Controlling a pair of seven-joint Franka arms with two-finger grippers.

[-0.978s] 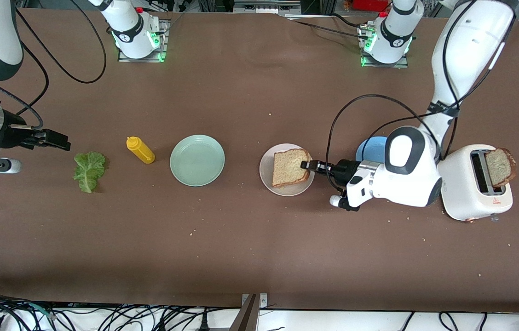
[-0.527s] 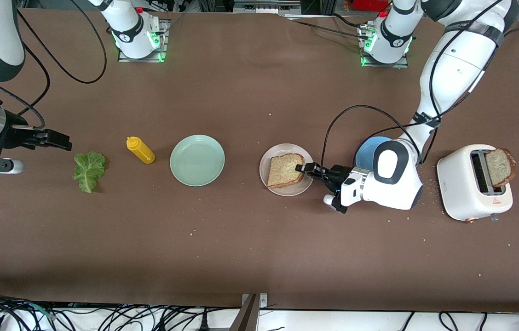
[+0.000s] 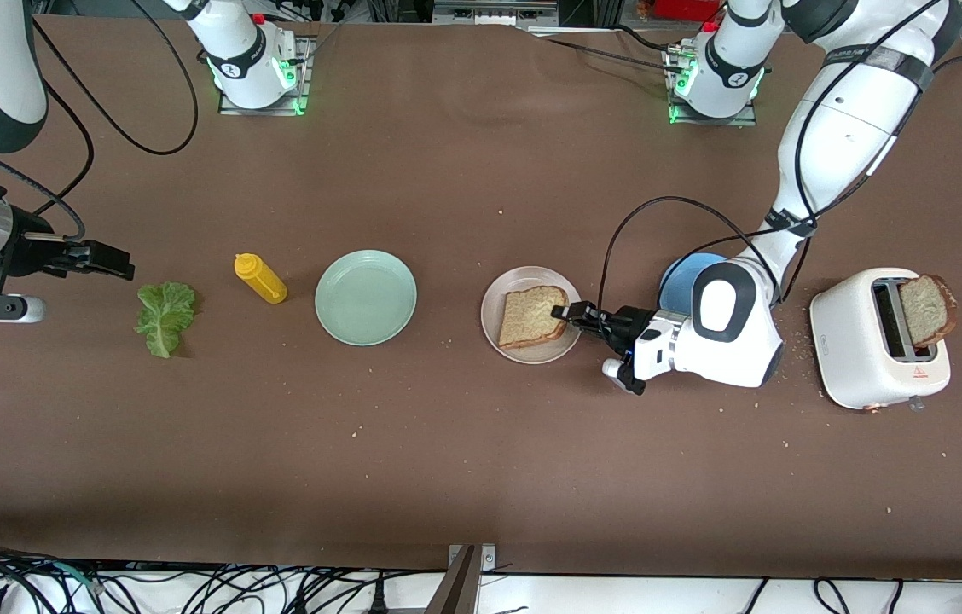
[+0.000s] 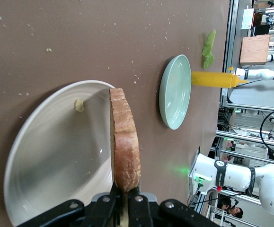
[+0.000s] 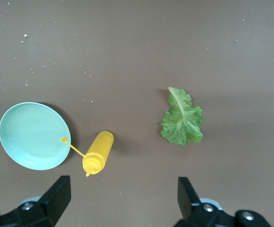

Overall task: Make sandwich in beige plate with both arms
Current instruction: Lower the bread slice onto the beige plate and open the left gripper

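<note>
The left gripper's [image 3: 573,312] fingers [image 4: 135,202] are clamped on a bread slice's [image 3: 534,315] edge, holding it over the beige plate [image 3: 498,333]. The right gripper [image 3: 106,258] waits, fingers [image 5: 57,194] spread apart, over the tabletop [image 3: 481,443] near the lettuce leaf [image 3: 164,317].
</note>
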